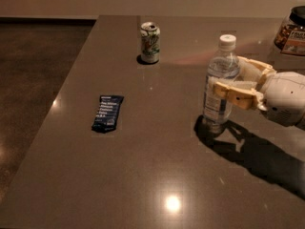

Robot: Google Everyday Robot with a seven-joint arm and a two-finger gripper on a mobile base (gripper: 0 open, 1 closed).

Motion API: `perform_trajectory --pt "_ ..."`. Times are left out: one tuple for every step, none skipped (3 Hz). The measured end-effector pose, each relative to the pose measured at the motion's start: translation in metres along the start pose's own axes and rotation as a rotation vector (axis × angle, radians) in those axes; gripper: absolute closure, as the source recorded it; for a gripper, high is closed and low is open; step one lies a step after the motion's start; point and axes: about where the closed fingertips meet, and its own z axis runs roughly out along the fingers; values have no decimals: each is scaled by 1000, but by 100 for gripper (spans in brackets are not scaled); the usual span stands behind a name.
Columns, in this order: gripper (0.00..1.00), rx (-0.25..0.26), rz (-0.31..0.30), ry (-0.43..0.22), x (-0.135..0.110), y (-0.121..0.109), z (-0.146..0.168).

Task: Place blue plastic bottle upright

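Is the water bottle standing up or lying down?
Standing up: the clear ribbed plastic bottle has its white cap up, base on the dark table; the end effector grips its middle.
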Motion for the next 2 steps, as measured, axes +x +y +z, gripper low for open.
perform_trajectory --pt "100 -23 -22 -55 3 -1 -5" --pt "100 -36 -34 -89 6 -3 -8"
